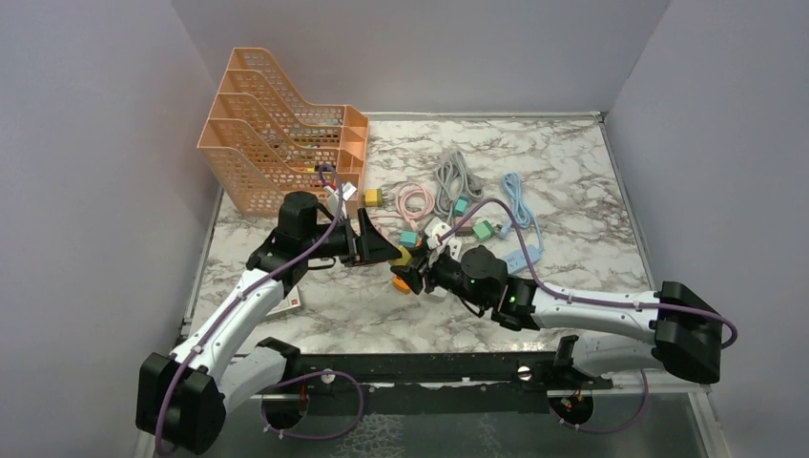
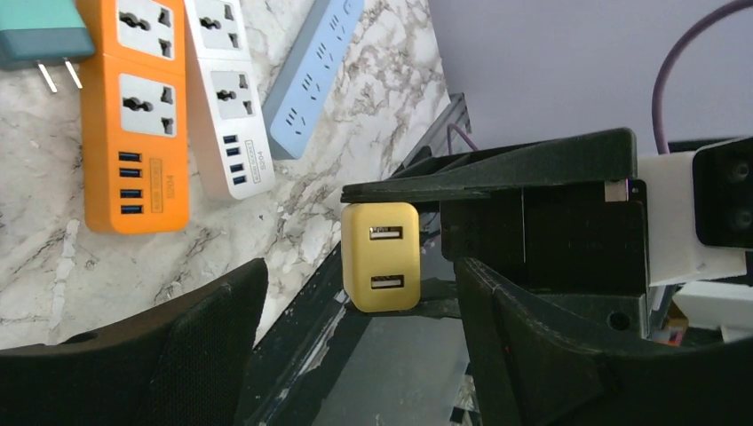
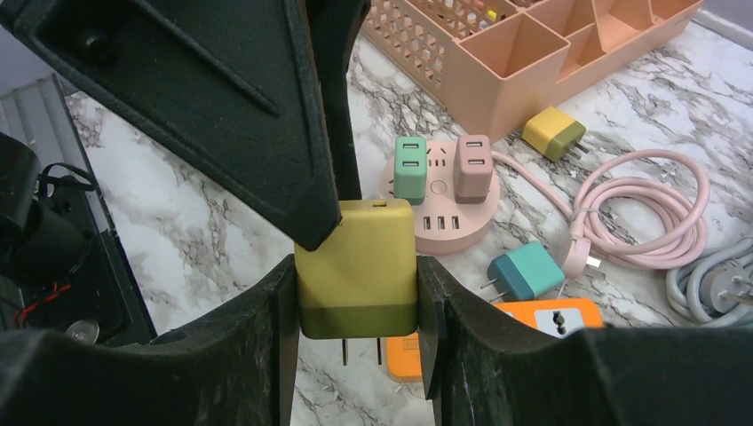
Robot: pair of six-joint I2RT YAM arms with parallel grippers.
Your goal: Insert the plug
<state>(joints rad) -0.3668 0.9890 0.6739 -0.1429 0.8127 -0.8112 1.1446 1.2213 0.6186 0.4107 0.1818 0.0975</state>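
A yellow plug (image 3: 357, 266) with an olive base is clamped between my right gripper's (image 3: 357, 275) fingers, its two prongs pointing down above the marble. The orange power strip (image 3: 542, 321) lies just below and to the right of it. In the left wrist view the plug's (image 2: 382, 257) USB face shows between my left gripper's (image 2: 355, 271) open, empty fingers. The orange strip (image 2: 133, 115) lies at the upper left there. In the top view both grippers meet mid-table: left gripper (image 1: 380, 248), right gripper (image 1: 416, 269), plug (image 1: 403, 257). A left finger (image 3: 222, 106) overlaps the plug's top corner.
A white strip (image 2: 226, 98) and a blue strip (image 2: 311, 71) lie beside the orange one. A pink round hub (image 3: 444, 222) carries two chargers. A teal charger (image 3: 526, 271), another yellow charger (image 3: 552, 133), a pink cable (image 3: 639, 213) and a grey cable (image 3: 710, 284) lie nearby. A peach organizer (image 1: 286, 134) stands back left.
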